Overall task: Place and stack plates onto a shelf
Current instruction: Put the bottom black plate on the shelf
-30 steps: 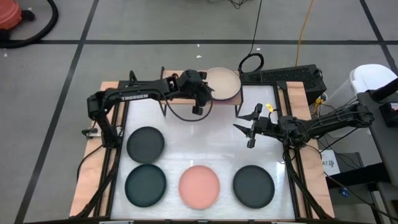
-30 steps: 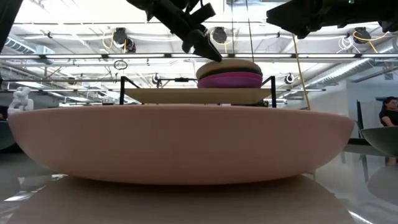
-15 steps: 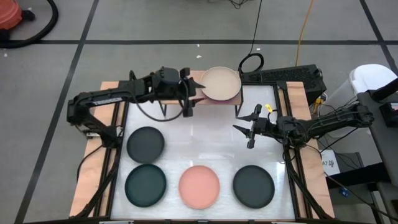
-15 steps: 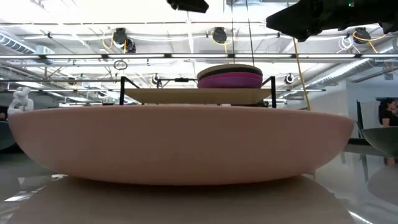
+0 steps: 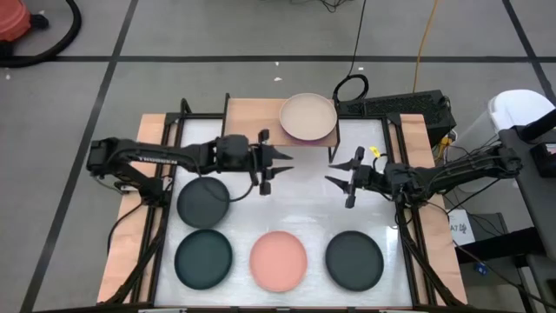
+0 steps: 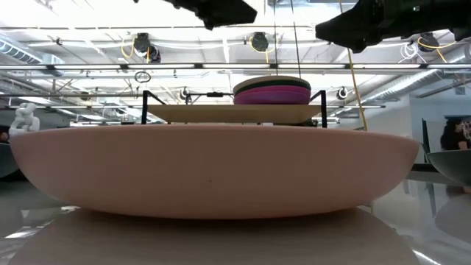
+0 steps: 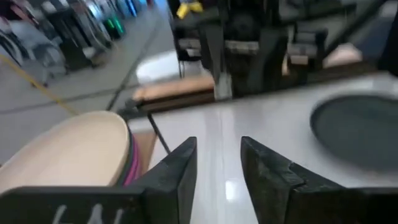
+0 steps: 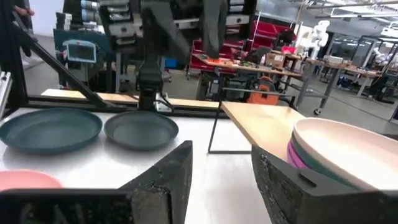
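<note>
So the shelf (image 5: 261, 122) sits at the far edge of the counter (image 5: 304, 209), and the stack of plates (image 5: 307, 116) is on its right half, beige plate on top. The other half of the board is bare wood.

Four plates are loose on the counter: a dark plate (image 5: 203, 199) just below the left arm, then a front row of dark teal plate (image 5: 203, 258), salmon pink plate (image 5: 279, 260) and another dark one (image 5: 354, 259). The first two nearly touch; the others lie apart.

The left gripper (image 5: 276, 162) hangs over the middle of the counter with its fingers spread and nothing between them, near the front of the shelf. The right gripper (image 5: 340, 179) faces it from the other side, also spread and empty. Nothing sits between the two.

The low view is mostly blocked by the pink plate right in front of the lens, but over its rim you can see the stack side-on: magenta layer under a darker one, which the high view hides under the beige top. The right wrist view shows pink and teal edges under the beige rim (image 8: 348, 152). A keyboard (image 5: 395, 106) lies off the counter's far right corner.
</note>
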`<state>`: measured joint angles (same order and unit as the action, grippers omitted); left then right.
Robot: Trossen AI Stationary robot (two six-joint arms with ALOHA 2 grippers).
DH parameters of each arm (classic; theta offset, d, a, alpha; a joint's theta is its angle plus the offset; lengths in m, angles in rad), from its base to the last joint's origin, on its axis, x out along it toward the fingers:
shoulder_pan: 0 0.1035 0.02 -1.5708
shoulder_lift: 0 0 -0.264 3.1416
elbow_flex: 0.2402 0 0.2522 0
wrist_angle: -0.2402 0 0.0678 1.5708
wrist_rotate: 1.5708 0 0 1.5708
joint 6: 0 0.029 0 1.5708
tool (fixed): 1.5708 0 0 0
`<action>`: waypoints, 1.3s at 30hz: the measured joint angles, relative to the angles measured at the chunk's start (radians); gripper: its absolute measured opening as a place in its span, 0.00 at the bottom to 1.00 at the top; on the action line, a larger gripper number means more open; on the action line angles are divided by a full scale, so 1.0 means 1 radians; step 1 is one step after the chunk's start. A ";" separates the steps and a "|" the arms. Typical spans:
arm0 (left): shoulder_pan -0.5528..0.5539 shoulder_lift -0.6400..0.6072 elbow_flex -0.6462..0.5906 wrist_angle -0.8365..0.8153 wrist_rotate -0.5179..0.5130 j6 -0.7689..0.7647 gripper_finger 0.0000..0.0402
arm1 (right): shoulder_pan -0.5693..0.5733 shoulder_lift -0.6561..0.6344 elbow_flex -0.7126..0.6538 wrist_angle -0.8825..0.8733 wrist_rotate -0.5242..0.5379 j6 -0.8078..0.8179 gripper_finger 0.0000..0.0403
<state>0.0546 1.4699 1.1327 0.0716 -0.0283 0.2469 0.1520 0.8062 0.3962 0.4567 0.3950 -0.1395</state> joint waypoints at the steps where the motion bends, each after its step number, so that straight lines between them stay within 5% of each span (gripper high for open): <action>1: -0.001 -0.004 -0.033 0.060 0.000 -0.017 0.31 | 0.000 0.000 0.000 -0.012 0.000 -0.003 0.36; 12: 0.001 -0.210 -0.397 0.348 -0.028 -0.165 0.30 | 0.000 -0.055 0.058 -0.219 0.104 0.039 0.36; 24: 0.033 -0.282 -0.576 0.549 -0.031 -0.172 0.30 | -0.008 0.056 0.411 -0.746 -0.048 0.148 0.36; 30: 0.036 -0.280 -0.577 0.533 -0.025 -0.172 0.30 | -0.008 0.148 0.461 -0.849 -0.309 0.214 0.36; 39: 0.036 -0.279 -0.577 0.530 -0.025 -0.174 0.30 | 0.016 0.206 0.285 -0.829 -0.713 0.391 0.36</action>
<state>0.0902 1.1908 0.5556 0.6013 -0.0533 0.0730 0.1675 1.0121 0.6817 -0.3721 -0.3177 0.2520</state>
